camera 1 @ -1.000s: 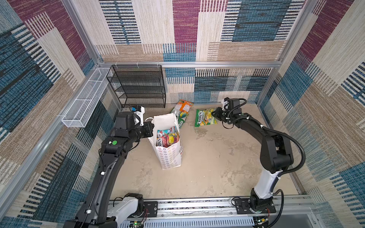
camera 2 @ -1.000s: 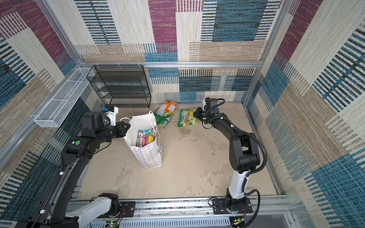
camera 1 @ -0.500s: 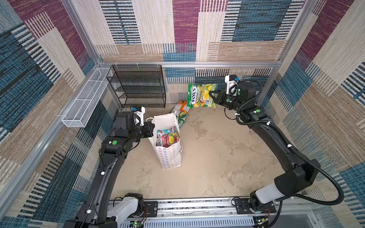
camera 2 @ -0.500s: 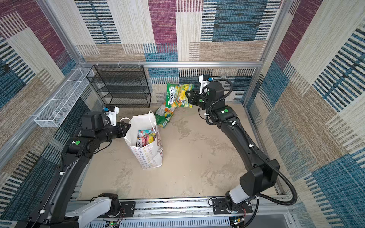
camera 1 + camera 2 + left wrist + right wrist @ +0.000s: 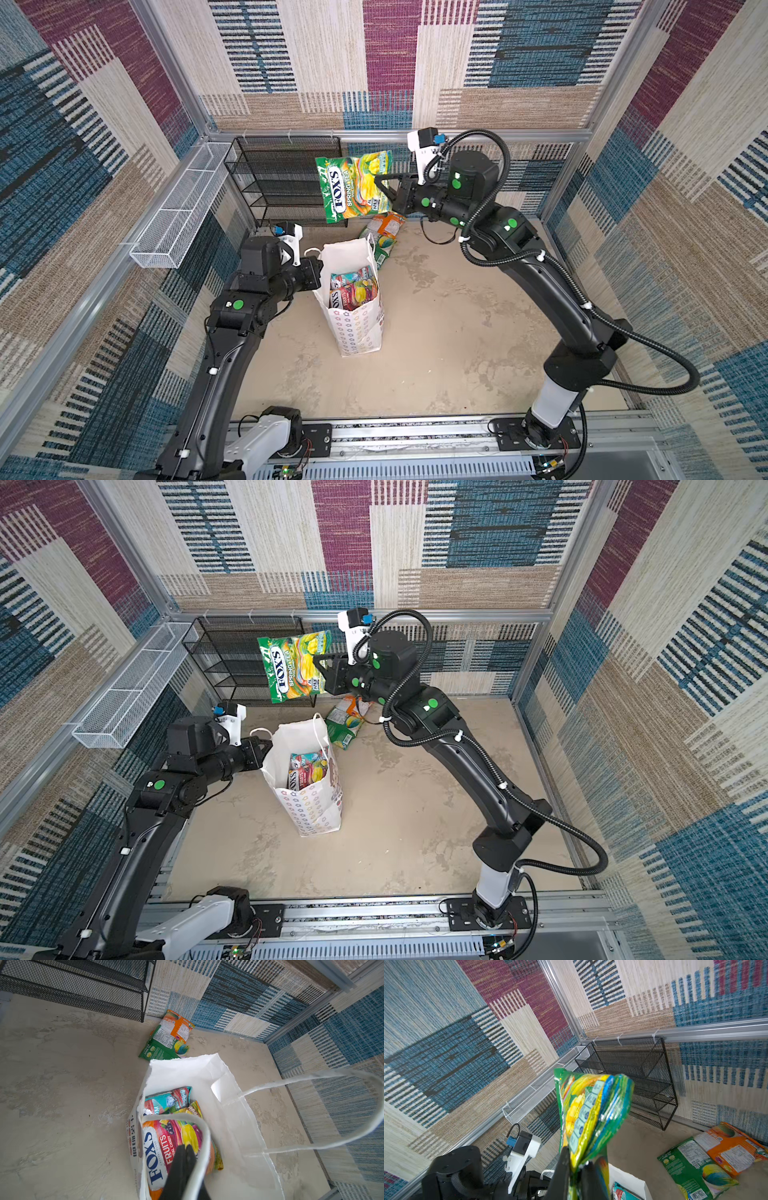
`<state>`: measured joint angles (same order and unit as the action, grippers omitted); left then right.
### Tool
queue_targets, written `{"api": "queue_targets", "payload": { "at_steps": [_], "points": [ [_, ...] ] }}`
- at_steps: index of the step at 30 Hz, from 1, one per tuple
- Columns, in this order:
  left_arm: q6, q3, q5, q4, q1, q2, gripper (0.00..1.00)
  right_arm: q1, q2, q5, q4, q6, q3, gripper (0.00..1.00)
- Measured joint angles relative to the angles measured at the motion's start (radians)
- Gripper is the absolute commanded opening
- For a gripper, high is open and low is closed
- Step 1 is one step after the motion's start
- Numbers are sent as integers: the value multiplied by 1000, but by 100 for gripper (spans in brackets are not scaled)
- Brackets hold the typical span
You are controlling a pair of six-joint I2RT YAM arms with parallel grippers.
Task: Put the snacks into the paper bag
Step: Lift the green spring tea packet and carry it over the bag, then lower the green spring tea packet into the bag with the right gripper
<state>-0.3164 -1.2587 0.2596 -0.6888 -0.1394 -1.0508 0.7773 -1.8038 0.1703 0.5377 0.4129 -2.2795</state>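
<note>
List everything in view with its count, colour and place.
paper bag: one, white with coloured rings, upright mid-table
packets in bag: at least three showing, teal, pink, yellow-green, inside paper bag
held packet: one, green-yellow, in the air near the rack
orange packet: one, orange, on table by back wall
green packet: one, green, on table against orange packet
rack: one, black mesh, back wall
basket: one, white mesh, left wall
table: one, beige
left gripper: one, black, shut on paper bag handle
right gripper: one, black, shut on held packet

Perhaps two packets (image 5: 166,1041) behind bag (image 5: 187,1074)
</note>
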Motion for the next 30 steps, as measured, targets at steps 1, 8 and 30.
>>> {"api": "queue_targets", "payload": {
  "at_steps": [1, 8, 30],
  "points": [
    [0, 0, -13, -1, 0, 2, 0, 12, -21, -3, 21, -8, -28, 0],
    [-3, -8, -87, -12, 0, 14, 0, 64, -91, -69, 180, -36, -109, 0],
    [-14, 2, -120, -10, 1, 22, 0, 164, -194, -224, 507, -18, -153, 0]
  ]
}}
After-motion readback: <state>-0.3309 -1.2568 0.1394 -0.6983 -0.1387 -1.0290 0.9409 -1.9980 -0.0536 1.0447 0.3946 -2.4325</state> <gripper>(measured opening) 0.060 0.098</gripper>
